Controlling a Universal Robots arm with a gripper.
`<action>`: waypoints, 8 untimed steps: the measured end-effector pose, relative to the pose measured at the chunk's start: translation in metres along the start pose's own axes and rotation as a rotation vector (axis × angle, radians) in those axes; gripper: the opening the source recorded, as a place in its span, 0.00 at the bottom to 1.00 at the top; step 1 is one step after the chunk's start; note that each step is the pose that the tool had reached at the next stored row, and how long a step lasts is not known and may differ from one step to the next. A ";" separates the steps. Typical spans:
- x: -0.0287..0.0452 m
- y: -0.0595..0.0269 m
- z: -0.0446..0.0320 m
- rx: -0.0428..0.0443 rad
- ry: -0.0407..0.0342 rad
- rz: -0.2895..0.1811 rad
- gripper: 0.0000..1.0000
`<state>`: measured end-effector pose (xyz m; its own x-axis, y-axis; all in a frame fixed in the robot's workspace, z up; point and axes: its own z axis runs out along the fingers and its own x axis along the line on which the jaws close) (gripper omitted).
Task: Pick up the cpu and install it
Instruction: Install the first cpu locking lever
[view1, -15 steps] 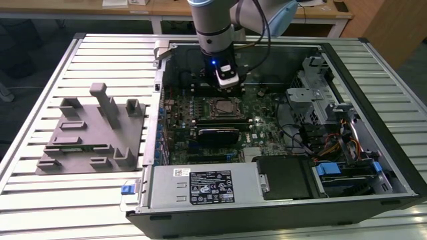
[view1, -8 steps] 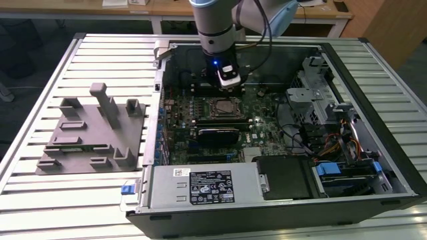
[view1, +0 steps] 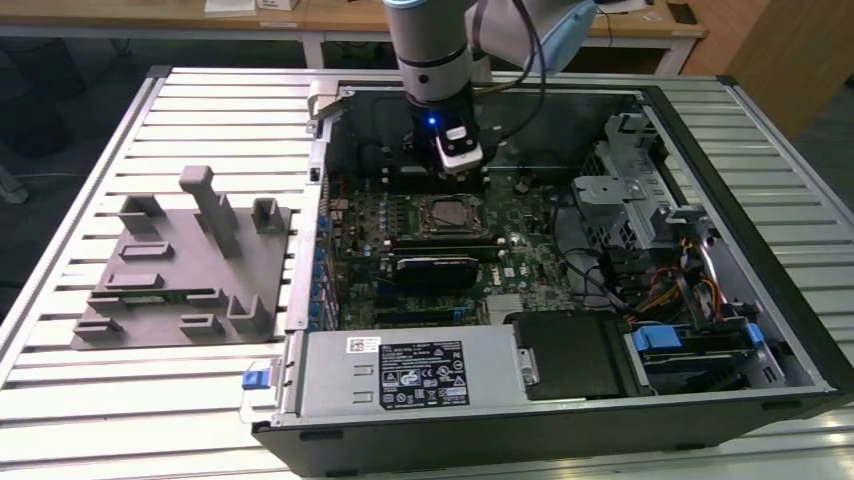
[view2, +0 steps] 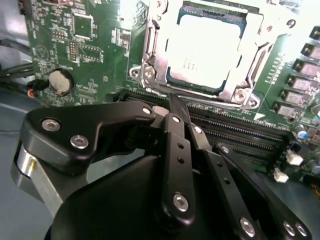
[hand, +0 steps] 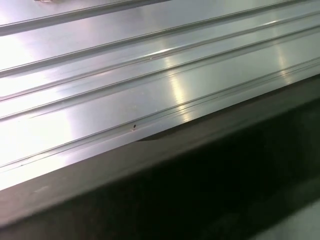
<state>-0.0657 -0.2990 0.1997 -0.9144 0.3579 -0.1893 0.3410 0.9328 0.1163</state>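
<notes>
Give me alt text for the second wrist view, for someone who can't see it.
The cpu, silver-topped, sits inside the metal-framed socket on a green motherboard. The robot's black hand fills the foreground just short of the socket, holding nothing. A round coin battery sits on the board off to one side.

Desk (view1: 107, 400): ribbed aluminium slats running across, shiny, with glare from overhead light; the same grooved metal surface (hand: 150, 65) shows bright streaks in the first wrist view. Behind the desk in the exterior view, a light wooden table (view1: 334, 20) with pale legs, papers on top. At the exterior view's right, a brown wooden panel (view1: 787, 50), cabinet or door, can't tell which. Floor (view1: 80, 75) is dark, carpet-like, under that table. At the exterior view's left edge, a bit of a pale stand base (view1: 7, 185). Lighting even, indoor.
</notes>
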 end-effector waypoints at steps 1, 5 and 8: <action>-0.0003 0.0002 -0.0018 0.0002 0.0001 0.000 0.11; -0.0019 0.0012 -0.0101 0.0003 0.0001 0.000 0.11; -0.0031 0.0019 -0.0159 0.0001 0.0000 0.000 0.11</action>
<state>-0.0657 -0.2990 0.2160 -0.9144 0.3578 -0.1893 0.3410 0.9329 0.1161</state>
